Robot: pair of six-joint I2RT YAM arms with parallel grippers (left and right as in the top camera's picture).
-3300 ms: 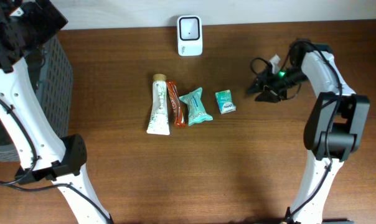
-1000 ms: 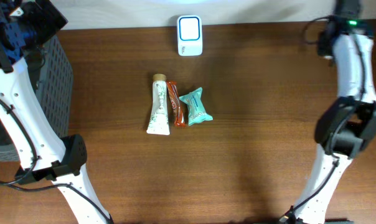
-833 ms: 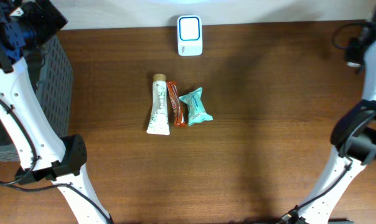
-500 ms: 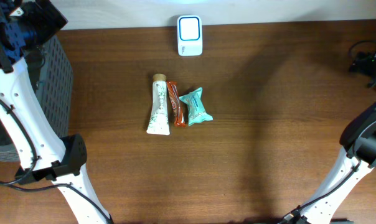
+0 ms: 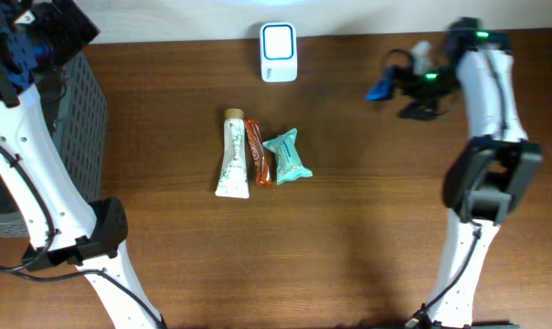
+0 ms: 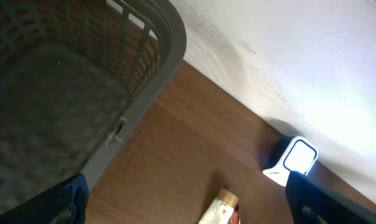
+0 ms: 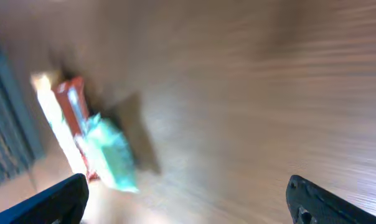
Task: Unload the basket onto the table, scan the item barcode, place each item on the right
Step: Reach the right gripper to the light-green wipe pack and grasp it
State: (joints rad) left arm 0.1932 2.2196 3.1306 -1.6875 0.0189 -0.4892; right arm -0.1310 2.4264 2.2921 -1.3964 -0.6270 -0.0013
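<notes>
Laid side by side mid-frame on counter [image 5: 367,228], likely for easy picking below scanner [image 5: 278,50]: white tube [image 5: 232,157], orange bar [image 5: 259,153], teal packet [image 5: 288,155], crinkly and glossy. Right hand [image 5: 397,93] upper right, blurred, spread wide, empty. Left hand [image 6: 194,208] parked above basket [image 5: 79,110], spread wide, empty.

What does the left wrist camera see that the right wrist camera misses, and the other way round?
Only the left wrist view shows the white scanner, lit, near the wall, and a clear look at the grey basket. Only the right wrist view, which is blurred, shows the teal packet. Both show the wooden table, the tube and the orange bar, though the left catches just the tube's cap end and a red sliver of the bar. A dark ribbed shape at the right view's left edge may be the basket, but it is too blurred to tell.
</notes>
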